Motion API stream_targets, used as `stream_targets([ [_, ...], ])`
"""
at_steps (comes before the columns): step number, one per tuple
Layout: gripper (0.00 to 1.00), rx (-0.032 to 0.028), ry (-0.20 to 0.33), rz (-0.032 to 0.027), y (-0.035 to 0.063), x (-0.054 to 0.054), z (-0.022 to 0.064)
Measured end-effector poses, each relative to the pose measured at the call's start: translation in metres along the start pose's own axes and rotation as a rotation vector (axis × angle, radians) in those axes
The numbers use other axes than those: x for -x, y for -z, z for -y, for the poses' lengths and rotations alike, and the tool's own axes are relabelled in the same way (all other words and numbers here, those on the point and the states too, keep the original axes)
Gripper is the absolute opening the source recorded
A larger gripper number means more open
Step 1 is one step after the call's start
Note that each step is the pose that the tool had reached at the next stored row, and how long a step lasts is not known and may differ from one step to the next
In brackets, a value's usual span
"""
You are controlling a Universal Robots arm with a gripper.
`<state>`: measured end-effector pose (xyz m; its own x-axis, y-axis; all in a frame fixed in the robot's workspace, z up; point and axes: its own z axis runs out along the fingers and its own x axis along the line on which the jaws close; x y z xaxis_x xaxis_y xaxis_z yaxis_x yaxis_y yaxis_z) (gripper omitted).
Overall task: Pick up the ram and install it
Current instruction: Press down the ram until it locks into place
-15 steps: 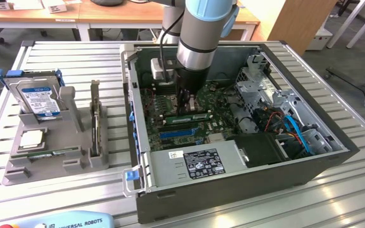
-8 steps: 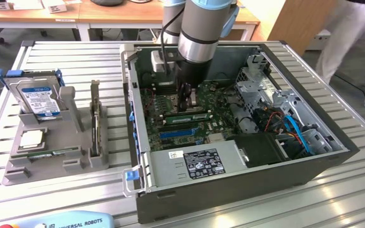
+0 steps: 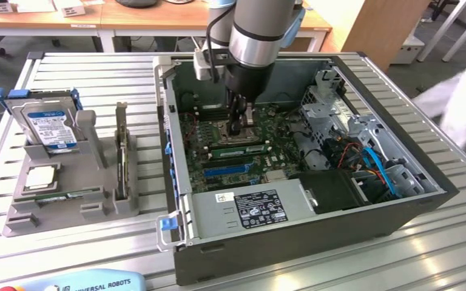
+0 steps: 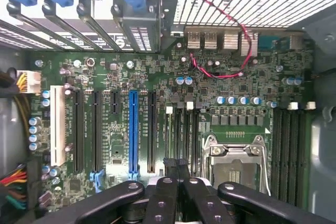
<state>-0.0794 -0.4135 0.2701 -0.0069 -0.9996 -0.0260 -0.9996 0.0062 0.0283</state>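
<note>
On the exterior view's left, on the slatted metal table [image 3: 95, 79], you have a grey parts holder [image 3: 51, 215]. A hard drive [image 3: 51, 124] in a blue caddy leans upright at its back, and a square silver processor chip [image 3: 40, 176] lies flat in front of that. A thin green strip [image 3: 63, 195] rests along the holder's front edge, and a dark expansion card [image 3: 121, 151] stands on edge at its right side. Below the holder, a blue pendant [image 3: 87, 284] marked with the arm maker's name sits at the table's near edge. Moving right, you come to the open computer case [image 3: 180, 254] lying on its side with the motherboard [image 3: 192, 130] facing up. The arm reaches straight down into it, and your gripper [image 3: 243, 134] has its fingers pinched fully together, tips low over the board beside the processor socket [image 4: 236, 153]. The ram [image 3: 237, 148] appears as a long green stick lying across the board just in front of those tips, in the area of the memory slots. The fingers are not holding it, but you cannot tell whether it is seated. From the wrist view, the closed gripper [image 4: 175, 165] sits over the narrow black slots [image 4: 181, 135] between the blue expansion slot [image 4: 132, 129] and the socket. Further right in the exterior view are the labelled power supply [image 3: 249, 209], the metal drive cage [image 3: 330, 112] and blue cables [image 3: 378, 167]. A person's blurred white sleeve [image 3: 460, 103] is at the far right edge.
</note>
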Motion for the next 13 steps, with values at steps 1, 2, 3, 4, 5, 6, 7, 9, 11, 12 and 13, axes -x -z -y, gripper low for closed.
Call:
stream_targets([
  [1,0.1,0.0,0.0,0.0,0.0021,0.0,-0.0001],
  [2,0.1,0.0,0.0,0.0,0.0034,0.0001,-0.0001],
  [3,0.1,-0.0001,0.0,0.0002,0.0036,0.0001,-0.0001],
  [4,0.1,-0.0001,0.0,0.0002,0.0035,0.0001,-0.0001],
  [5,0.1,-0.0002,0.0,0.0002,0.0035,0.0001,-0.0001],
  [6,0.1,-0.0001,0.0,0.0002,0.0036,0.0001,-0.0001],
  [7,0.1,-0.0001,0.0,0.0001,0.0036,0.0001,-0.0001],
  [9,0.1,0.0,0.0,-0.0001,0.0037,0.0001,0.0002],
  [11,0.1,0.0001,0.0,-0.0003,0.0038,0.0001,0.0018],
  [12,0.1,0.0001,0.0,-0.0001,0.0038,0.0001,0.0034],
  [13,0.1,0.0,0.0,0.0,0.0038,0.0,0.0052],
])
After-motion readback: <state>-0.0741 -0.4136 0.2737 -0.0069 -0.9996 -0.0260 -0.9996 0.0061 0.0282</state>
